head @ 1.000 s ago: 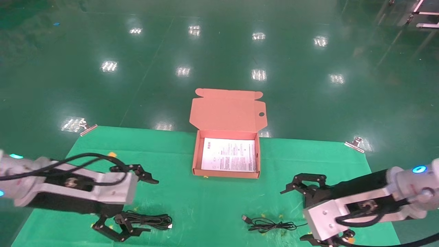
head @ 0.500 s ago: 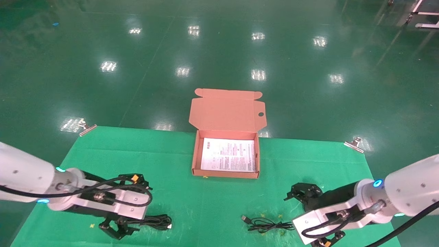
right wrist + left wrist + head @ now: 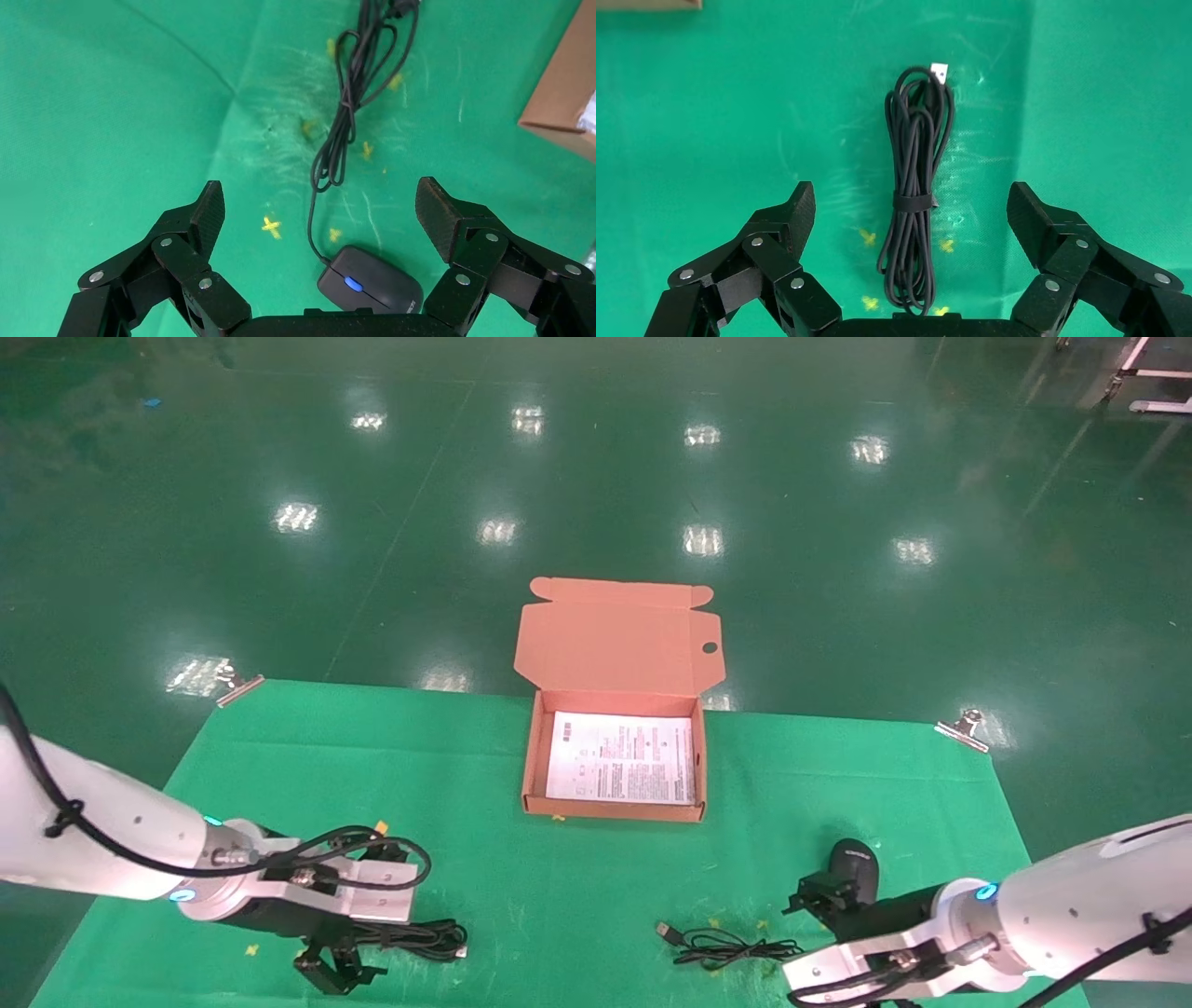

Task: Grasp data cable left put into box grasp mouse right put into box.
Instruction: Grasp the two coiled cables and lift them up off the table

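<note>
Left wrist view: left tool (image 3: 911,210) splayed around data cable (image 3: 916,189)

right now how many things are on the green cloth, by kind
data cable: 1
mouse: 1
box: 1
printed sheet in the box: 1
metal clips at the cloth's far corners: 2
total: 6

My bench wears a green cloth (image 3: 391,747). A metal clip (image 3: 240,690) pins its far left corner, another clip (image 3: 963,729) its far right corner. Beyond the cloth's far edge lies glossy green floor (image 3: 596,477) with bright light spots.
</note>
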Motion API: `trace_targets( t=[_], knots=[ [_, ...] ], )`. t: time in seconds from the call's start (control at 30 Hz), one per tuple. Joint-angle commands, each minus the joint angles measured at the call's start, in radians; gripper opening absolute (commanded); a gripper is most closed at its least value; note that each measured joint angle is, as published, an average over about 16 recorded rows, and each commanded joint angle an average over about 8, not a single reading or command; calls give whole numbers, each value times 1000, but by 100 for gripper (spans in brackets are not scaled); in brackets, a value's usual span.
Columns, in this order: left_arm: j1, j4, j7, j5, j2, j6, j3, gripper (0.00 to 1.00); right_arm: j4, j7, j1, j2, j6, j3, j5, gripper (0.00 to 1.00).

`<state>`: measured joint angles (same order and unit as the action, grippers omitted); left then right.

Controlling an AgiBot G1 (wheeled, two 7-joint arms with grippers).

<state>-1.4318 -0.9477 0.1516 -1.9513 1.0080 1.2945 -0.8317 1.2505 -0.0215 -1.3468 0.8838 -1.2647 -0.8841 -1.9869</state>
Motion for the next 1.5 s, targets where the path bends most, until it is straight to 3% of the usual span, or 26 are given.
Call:
trace_targets(
  t=[0.03, 0.37, 0.83, 0.87, 0.9, 1.1, 1.13, 1.17, 1.5],
  knots=[
    [-3, 61, -17, -2, 19, -16, -1, 100, -25, -13, 5, 15, 11, -1, -5, 100],
    [-27, 315, -119, 26, 91, -75, 11, 100, -195, 30, -8, 103, 51, -7, 2, 100],
    [-60, 540, -238, 45, 157, -132, 21, 100, -357, 125, -13, 175, 136, -23, -29, 100],
    [-61, 552, -245, 48, 159, -135, 23, 95, -366, 132, -12, 178, 141, -23, -29, 97],
    [-62, 563, -252, 51, 161, -138, 25, 82, -374, 139, -12, 181, 147, -23, -30, 89],
    [-67, 610, -281, 65, 170, -150, 33, 7, -406, 174, -9, 193, 173, -26, -36, 14],
    [-67, 614, -283, 66, 170, -151, 34, 0, -409, 177, -9, 194, 176, -27, -38, 4],
    [-67, 618, -284, 67, 171, -151, 35, 0, -411, 179, -9, 194, 178, -28, -39, 0],
    [-67, 607, -279, 67, 169, -149, 34, 0, -404, 172, -9, 192, 173, -27, -36, 0]
  ],
)
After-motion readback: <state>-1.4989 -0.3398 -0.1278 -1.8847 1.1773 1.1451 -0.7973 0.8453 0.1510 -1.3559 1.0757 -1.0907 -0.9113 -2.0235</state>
